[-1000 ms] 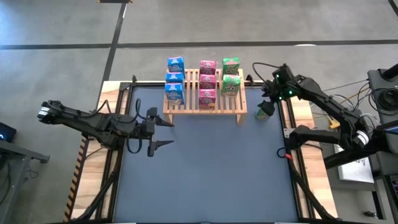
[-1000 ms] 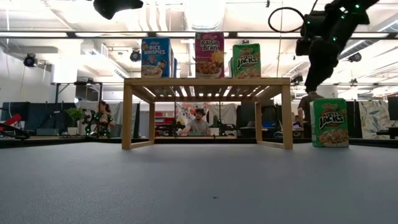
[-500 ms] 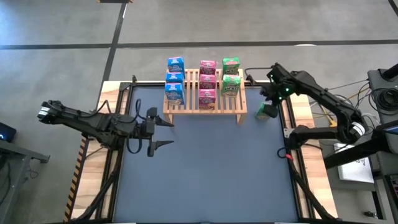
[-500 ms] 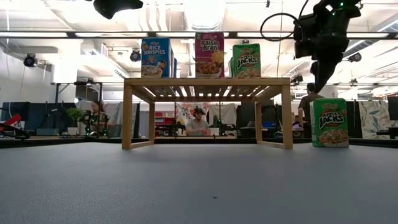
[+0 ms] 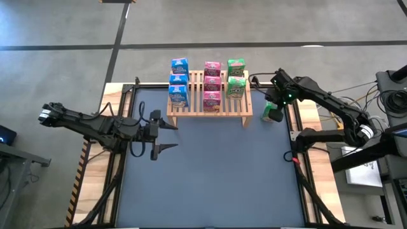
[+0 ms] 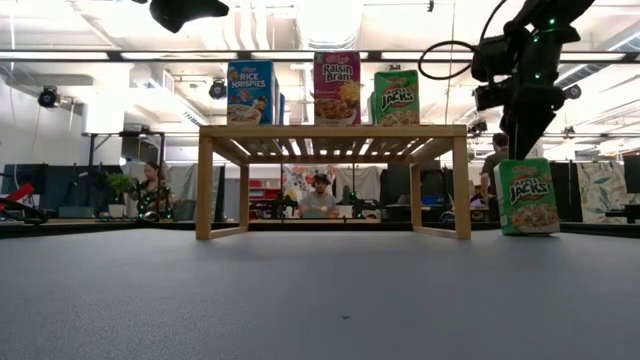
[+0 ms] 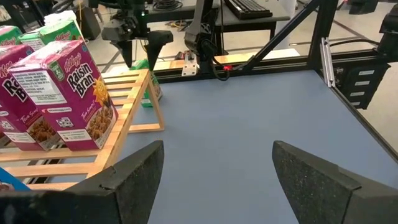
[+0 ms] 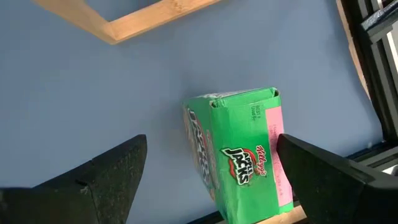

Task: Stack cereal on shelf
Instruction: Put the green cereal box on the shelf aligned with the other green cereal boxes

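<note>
The shelf (image 5: 210, 102) already carried eight boxes in colour rows, their fronts reading Rice Krispies (image 6: 249, 92), Raisin Bran (image 6: 337, 88) and Apple Jacks (image 6: 397, 97). The last green Apple Jacks box (image 5: 274, 112) stood upright on the table just beside the shelf's right end, apparently left clear for a top grasp. The right gripper (image 8: 208, 165) hung over it, fingers wide and empty, while the left gripper (image 5: 166, 135) waited open, well apart.

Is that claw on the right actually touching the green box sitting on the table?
Touching. In the right wrist view the right gripper is open, one finger against the green box, with bare table showing between the box and the other finger.
</note>
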`<move>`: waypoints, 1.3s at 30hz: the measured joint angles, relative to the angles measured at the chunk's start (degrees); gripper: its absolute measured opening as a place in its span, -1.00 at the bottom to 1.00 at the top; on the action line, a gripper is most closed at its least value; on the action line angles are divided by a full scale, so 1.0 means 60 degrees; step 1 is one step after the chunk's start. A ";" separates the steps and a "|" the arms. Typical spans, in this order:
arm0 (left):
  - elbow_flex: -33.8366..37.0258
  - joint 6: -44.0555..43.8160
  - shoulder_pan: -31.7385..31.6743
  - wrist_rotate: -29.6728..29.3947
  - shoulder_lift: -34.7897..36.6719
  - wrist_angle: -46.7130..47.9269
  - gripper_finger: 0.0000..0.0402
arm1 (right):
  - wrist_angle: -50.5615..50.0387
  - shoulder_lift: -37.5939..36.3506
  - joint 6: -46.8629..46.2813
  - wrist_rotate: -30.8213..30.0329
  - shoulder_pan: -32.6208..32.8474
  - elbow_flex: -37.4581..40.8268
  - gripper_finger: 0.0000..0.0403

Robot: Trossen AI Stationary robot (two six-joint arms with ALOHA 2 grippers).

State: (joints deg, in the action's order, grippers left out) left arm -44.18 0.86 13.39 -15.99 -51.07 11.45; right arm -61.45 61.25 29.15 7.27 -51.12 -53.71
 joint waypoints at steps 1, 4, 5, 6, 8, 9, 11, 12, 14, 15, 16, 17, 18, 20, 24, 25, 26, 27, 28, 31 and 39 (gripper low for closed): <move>0.0000 -0.0013 0.0000 0.0000 0.0000 0.0014 0.41 | -0.0003 0.0000 -0.0004 0.0003 0.0001 0.0000 0.74; 0.0000 -0.0017 0.0000 0.0000 0.0004 0.0028 0.41 | -0.0013 -0.0011 -0.0103 0.0013 0.0002 0.0000 0.74; 0.0000 -0.0017 0.0000 -0.0002 0.0004 0.0028 0.41 | -0.0023 -0.0011 -0.0110 0.0024 0.0002 0.0000 0.74; 0.0000 -0.0017 0.0000 0.0000 0.0004 0.0028 0.41 | -0.0049 -0.0020 -0.0110 0.0025 0.0002 0.0000 0.74; 0.0000 -0.0017 0.0000 0.0000 0.0004 0.0028 0.41 | -0.0084 -0.0051 -0.0110 0.0035 0.0002 0.0000 0.74; 0.0000 -0.0017 0.0000 0.0000 0.0004 0.0028 0.41 | -0.0092 -0.0077 -0.0110 0.0036 0.0002 0.0000 0.74; 0.0000 -0.0009 0.0000 0.0000 0.0004 0.0028 0.41 | -0.0150 -0.0143 -0.0110 0.0036 0.0002 -0.0023 0.74; 0.0000 -0.0006 0.0000 0.0000 0.0004 0.0028 0.41 | -0.0200 -0.0185 -0.0113 0.0040 0.0002 -0.0067 0.74; 0.0000 -0.0003 0.0000 0.0000 0.0004 0.0028 0.41 | -0.0263 -0.0260 -0.0133 0.0040 0.0002 -0.0185 0.74; 0.0000 -0.0002 0.0000 0.0000 0.0004 0.0028 0.41 | -0.0313 -0.0298 -0.0173 0.0039 0.0002 -0.0267 0.74; 0.0000 0.0001 0.0000 0.0000 0.0004 0.0031 0.41 | -0.0349 -0.0329 -0.0181 0.0040 0.0002 -0.0352 0.74; 0.0000 0.0006 0.0000 0.0000 0.0004 0.0028 0.41 | -0.0380 -0.0353 -0.0187 0.0040 0.0002 -0.0441 0.74; 0.0000 0.0010 0.0000 0.0000 0.0004 0.0028 0.41 | -0.0391 -0.0377 -0.0190 0.0037 0.0002 -0.0503 0.74; 0.0000 0.0016 0.0000 0.0000 0.0004 0.0028 0.41 | -0.0390 -0.0390 -0.0193 0.0040 0.0002 -0.0561 0.74; 0.0000 0.0020 0.0000 0.0000 0.0004 0.0028 0.41 | -0.0441 -0.0290 -0.0173 0.0036 0.0002 -0.0487 0.74; 0.0000 0.0020 0.0000 0.0000 0.0006 0.0028 0.41 | -0.0445 -0.0241 -0.0110 0.0036 0.0002 -0.0458 0.74; 0.0000 0.0020 0.0000 0.0000 0.0007 0.0028 0.41 | -0.0421 -0.0202 0.0009 0.0035 0.0002 -0.0421 0.74; 0.0000 0.0020 0.0000 0.0000 0.0007 0.0028 0.41 | -0.0393 -0.0172 0.0088 0.0033 0.0002 -0.0385 0.74; 0.0000 0.0020 0.0000 0.0000 0.0007 0.0028 0.41 | -0.0335 -0.0131 0.0129 0.0032 0.0002 -0.0350 0.74; 0.0000 0.0020 0.0000 0.0004 0.0007 0.0032 0.41 | -0.0026 -0.0025 0.0169 0.0029 -0.0002 -0.0234 0.74; 0.0000 0.0020 0.0000 0.0004 0.0007 0.0032 0.41 | 0.0143 0.0595 0.0258 0.0022 -0.0002 0.0108 0.74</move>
State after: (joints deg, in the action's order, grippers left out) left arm -44.18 0.97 13.39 -15.97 -51.03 11.64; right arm -60.59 64.83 30.70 7.40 -51.13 -53.06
